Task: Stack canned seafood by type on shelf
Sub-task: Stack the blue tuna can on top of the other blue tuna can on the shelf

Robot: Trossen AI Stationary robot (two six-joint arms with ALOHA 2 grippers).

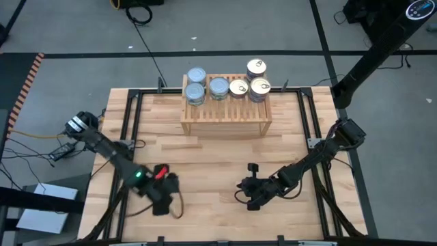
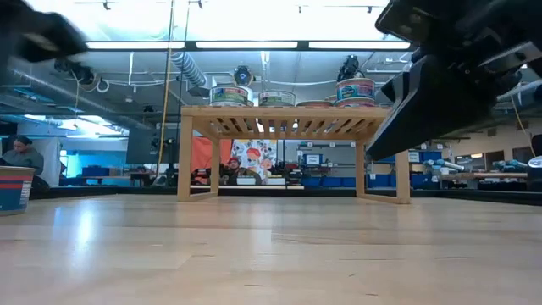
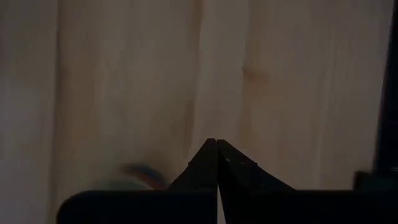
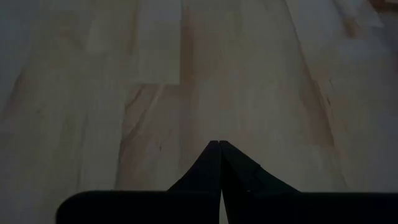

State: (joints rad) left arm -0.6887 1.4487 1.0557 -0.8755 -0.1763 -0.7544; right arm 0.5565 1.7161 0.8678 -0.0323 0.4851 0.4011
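Note:
The wooden shelf (image 1: 225, 113) stands at the table's far middle. On its slatted top rest several tins: blue-lidded tins (image 1: 196, 92) on the left and golden-lidded tins (image 1: 259, 87) on the right, some of them stacked in twos. One more tin (image 2: 12, 188) sits on the tabletop at the low view's left edge. My left gripper (image 3: 216, 144) is shut above the near left part of the table (image 1: 164, 195), with a blurred blue round shape (image 3: 140, 174) just beside its fingers. My right gripper (image 4: 219, 144) is shut and slants down over bare wood at the near right (image 1: 249, 191).
A black frame (image 1: 300, 96) runs along the table's edges. Bare planks (image 1: 212, 164) lie between the shelf and the two grippers. Cables (image 1: 41, 137) trail on the floor at the left.

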